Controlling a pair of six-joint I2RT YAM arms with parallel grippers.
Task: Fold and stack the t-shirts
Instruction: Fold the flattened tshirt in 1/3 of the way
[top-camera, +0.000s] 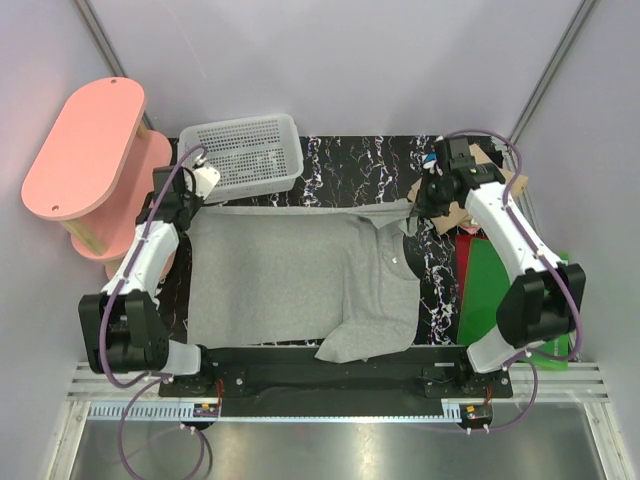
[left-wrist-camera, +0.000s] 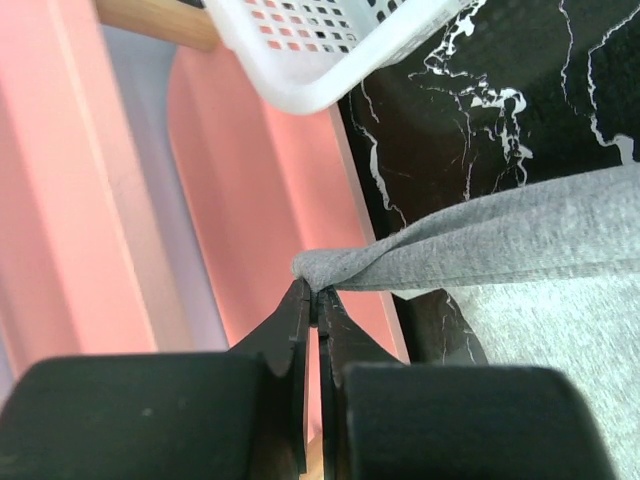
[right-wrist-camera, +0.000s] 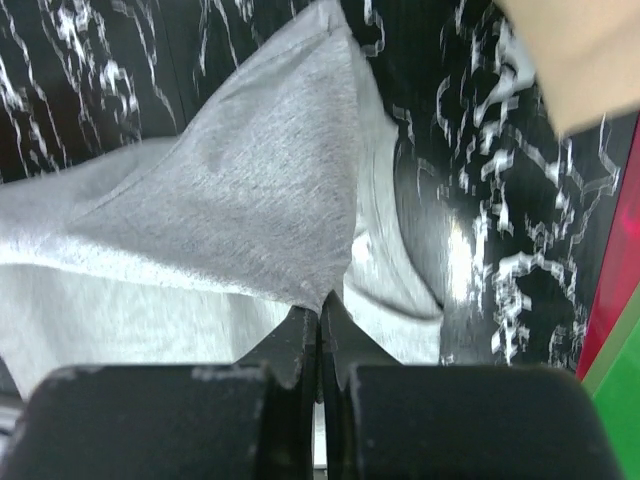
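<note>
A large light grey t-shirt (top-camera: 300, 285) lies spread on the black marbled table, one sleeve hanging toward the near edge. My left gripper (top-camera: 190, 205) is shut on its far left corner, and the left wrist view shows the jaws (left-wrist-camera: 317, 295) pinching a bunched fold of the grey t-shirt (left-wrist-camera: 500, 240), lifted off the table. My right gripper (top-camera: 418, 205) is shut on the far right corner. In the right wrist view its tips (right-wrist-camera: 320, 305) clamp a raised point of the grey t-shirt (right-wrist-camera: 240, 200). A tan piece of cardboard (top-camera: 515, 183) shows partly behind the right arm.
A white mesh basket (top-camera: 245, 155) stands at the far left of the table, close above my left gripper. A pink three-tier shelf (top-camera: 95, 150) stands off the table's left side. A green board (top-camera: 490, 290) lies along the right edge beside the right arm.
</note>
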